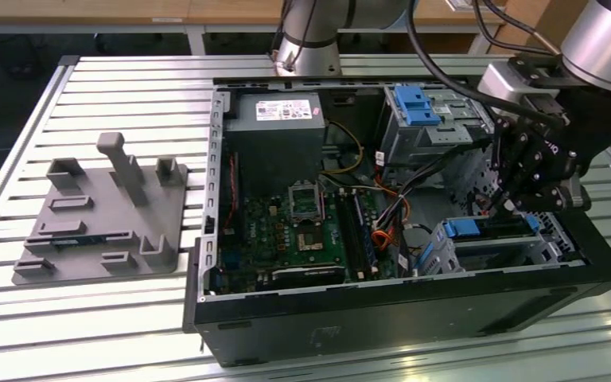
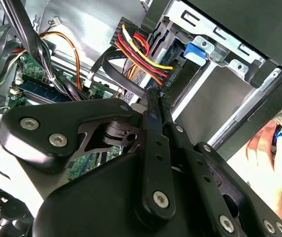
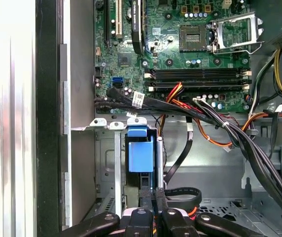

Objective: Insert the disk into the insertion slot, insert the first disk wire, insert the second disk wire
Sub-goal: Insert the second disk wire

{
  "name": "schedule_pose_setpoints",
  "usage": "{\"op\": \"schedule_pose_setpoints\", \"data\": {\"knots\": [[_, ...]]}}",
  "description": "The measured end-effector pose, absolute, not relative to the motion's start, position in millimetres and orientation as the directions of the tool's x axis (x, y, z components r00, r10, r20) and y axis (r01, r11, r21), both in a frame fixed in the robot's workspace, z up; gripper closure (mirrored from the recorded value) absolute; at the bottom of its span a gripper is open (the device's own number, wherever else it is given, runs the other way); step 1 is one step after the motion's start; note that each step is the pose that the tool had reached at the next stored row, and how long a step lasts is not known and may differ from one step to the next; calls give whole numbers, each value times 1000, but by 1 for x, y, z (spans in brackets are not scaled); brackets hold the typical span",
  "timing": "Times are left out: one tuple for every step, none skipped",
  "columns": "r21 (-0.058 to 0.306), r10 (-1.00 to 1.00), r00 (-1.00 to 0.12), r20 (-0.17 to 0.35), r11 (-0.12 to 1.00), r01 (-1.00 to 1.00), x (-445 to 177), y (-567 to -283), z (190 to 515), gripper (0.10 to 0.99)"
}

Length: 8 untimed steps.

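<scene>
The disk [image 1: 486,229], grey in its bright blue carrier [image 3: 141,153], sits inside the insertion slot [image 1: 547,248], the low perforated cage at the case's front corner on the exterior view's right. My black gripper [image 1: 505,208] is closed on the disk's wire end. In both wire views its fingers [image 3: 146,200] stand nearly together. In the second wrist view the gripper [image 2: 154,96] holds the end of a black flat disk wire [image 2: 114,61] that loops back to the board. A red, yellow and black wire bundle [image 2: 143,57] runs to the disk's edge beside it.
The open computer case [image 1: 391,310] lies on a slatted metal table [image 1: 125,87], with motherboard [image 1: 295,231], power supply [image 1: 274,127] and a taller bay with a blue clip [image 1: 417,107]. Loose cables [image 3: 220,123] cross the interior. A grey fixture plate [image 1: 93,215] lies beside it. A person's hand [image 2: 274,143] rests outside the case.
</scene>
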<state>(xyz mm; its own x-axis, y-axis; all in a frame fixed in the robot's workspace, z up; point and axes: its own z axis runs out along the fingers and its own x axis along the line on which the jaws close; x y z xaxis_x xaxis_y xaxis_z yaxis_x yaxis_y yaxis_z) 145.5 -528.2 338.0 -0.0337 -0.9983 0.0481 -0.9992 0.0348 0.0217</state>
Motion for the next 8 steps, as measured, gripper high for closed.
{"op": "schedule_pose_setpoints", "data": {"knots": [[22, -998, -34, 48, 35, -999, 145, -528, 338, 941], [22, -998, -34, 48, 35, -999, 145, -528, 338, 941], [22, -998, -34, 48, 35, -999, 146, -528, 337, 941], [22, -998, -34, 48, 35, -999, 145, -528, 337, 941], [22, -998, -34, 48, 35, -999, 146, -529, 337, 941], [22, -998, -34, 48, 35, -999, 146, -529, 337, 941], [22, -998, -34, 48, 35, -999, 146, -529, 337, 941], [22, -998, -33, 48, 34, -999, 146, -529, 337, 941]]}}
